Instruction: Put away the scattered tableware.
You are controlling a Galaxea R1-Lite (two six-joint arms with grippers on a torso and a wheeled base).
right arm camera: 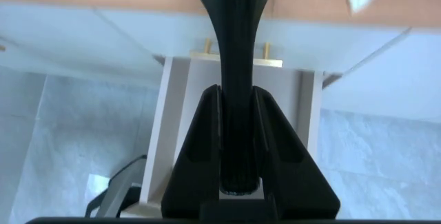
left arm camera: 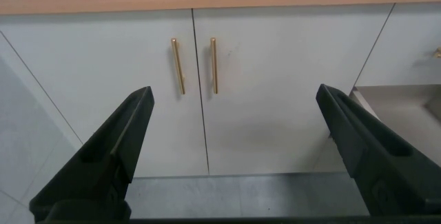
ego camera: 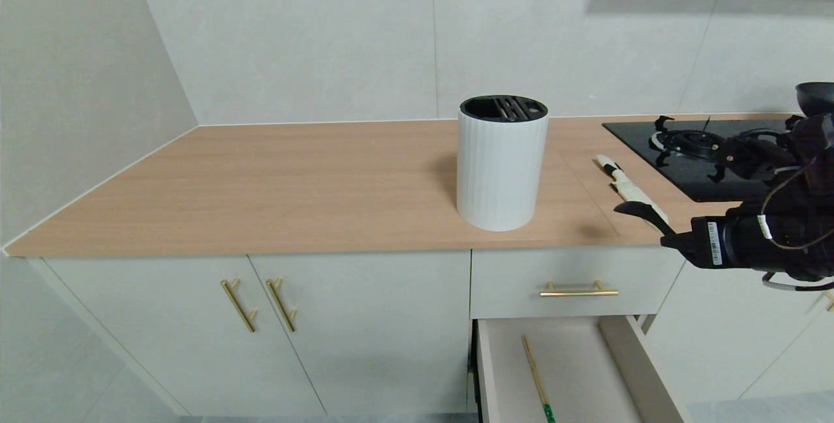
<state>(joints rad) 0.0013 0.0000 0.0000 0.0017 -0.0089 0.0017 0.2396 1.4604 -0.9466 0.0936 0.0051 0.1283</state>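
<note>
Across the middle of the head view runs the wooden worktop [ego camera: 293,182], with the white slotted holder [ego camera: 502,162] upright right of centre and the open drawer [ego camera: 635,364] at lower right. At the right edge, just off the worktop's front, the right hand [ego camera: 674,238] is pressed together on a black utensil handle [ego camera: 642,212]. The left hand [left arm camera: 234,114] is spread wide, holding nothing, facing the cabinet doors [left arm camera: 289,79]. Handle looks like rigid plastic: light, smooth, decent grip. Its long axis runs right-to-left, free end pointing left toward the holder. Working end is the free end, can't tell which tool. The pale knife [ego camera: 629,188] lies flat between holder and hob [ego camera: 642,149], axis upper-left to lower-right. It's probably stiff, thin and slippery, so take the handle end, which is the upper-left one. One chopstick [ego camera: 535,371] lies lengthwise in the drawer.
</note>
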